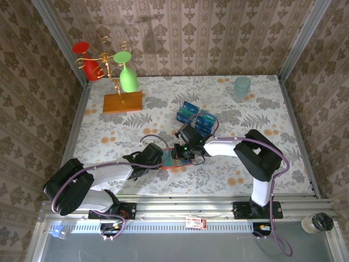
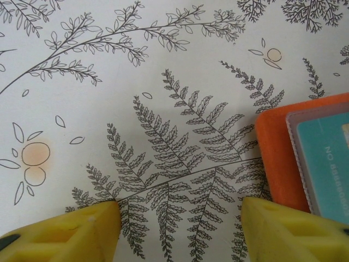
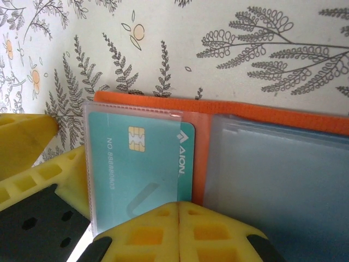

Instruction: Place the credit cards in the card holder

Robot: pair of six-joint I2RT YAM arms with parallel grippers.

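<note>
Teal card [image 3: 136, 158] sits 12 o'clock off the shut right fingers [image 3: 163, 229], mostly inside the card holder [image 3: 272, 115] (left fingers [image 2: 272, 226] wide, empty).

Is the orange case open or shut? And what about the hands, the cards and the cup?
card holder: open, lying flat on the table.
teal card: mostly in the clear pocket, one corner sticking out.
left hand: open, nothing between its fingers.
right hand: shut, tips together at the teal card.
spare cards: lying outside the holder.
clear cup: standing upright.
</note>
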